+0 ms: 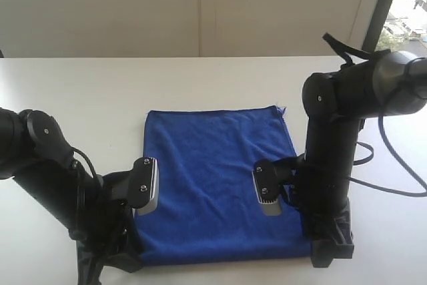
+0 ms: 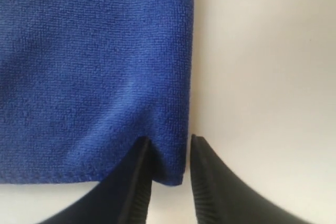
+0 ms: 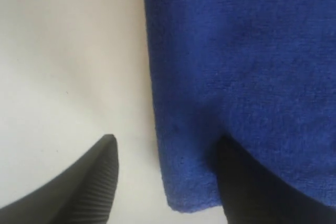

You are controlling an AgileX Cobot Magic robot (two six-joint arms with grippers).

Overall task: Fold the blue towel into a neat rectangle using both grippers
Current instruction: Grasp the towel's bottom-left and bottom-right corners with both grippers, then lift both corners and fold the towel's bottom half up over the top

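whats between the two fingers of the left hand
A corner of the blue towel. In the left wrist view it fills the gap between the fingers of the left hand, one finger over the cloth, the other over bare table.

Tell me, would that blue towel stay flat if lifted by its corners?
Probably not: the blue towel lies limp with soft wrinkles, so it would likely sag. Its plush pile looks grippy, not slippery.
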